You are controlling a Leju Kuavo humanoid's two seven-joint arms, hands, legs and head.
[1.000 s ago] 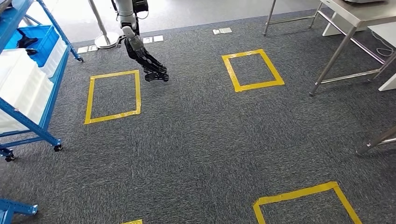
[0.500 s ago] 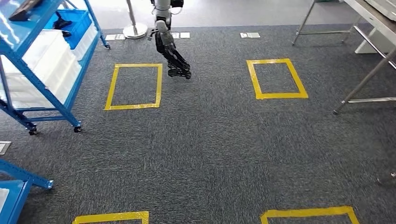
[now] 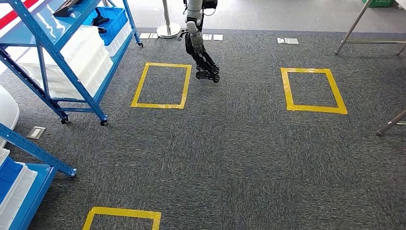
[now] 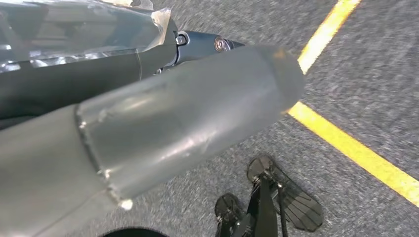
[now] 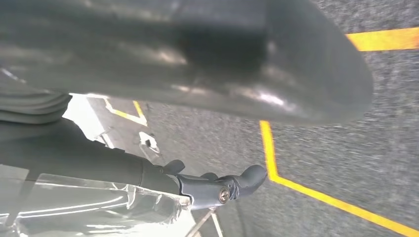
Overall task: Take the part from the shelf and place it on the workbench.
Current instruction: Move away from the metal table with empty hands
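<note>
Left hand (image 4: 173, 103), fingers apart, over carpet (image 4: 375, 59).

Blue shelf (image 3: 57, 57); white bins (image 3: 86, 52); yellow tape squares (image 3: 163, 86); grey carpet (image 3: 239, 153).

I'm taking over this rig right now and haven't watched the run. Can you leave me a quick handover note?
Left hand: holds nothing. Right hand: holds nothing.
Things: a dark part lies in the blue bin on the blue shelf, ahead to the left. Metal table legs stand far right.
Done: nothing; the part is not yet picked.
Left: walk to the shelf, grip the part, carry it to the workbench and set it down.
</note>
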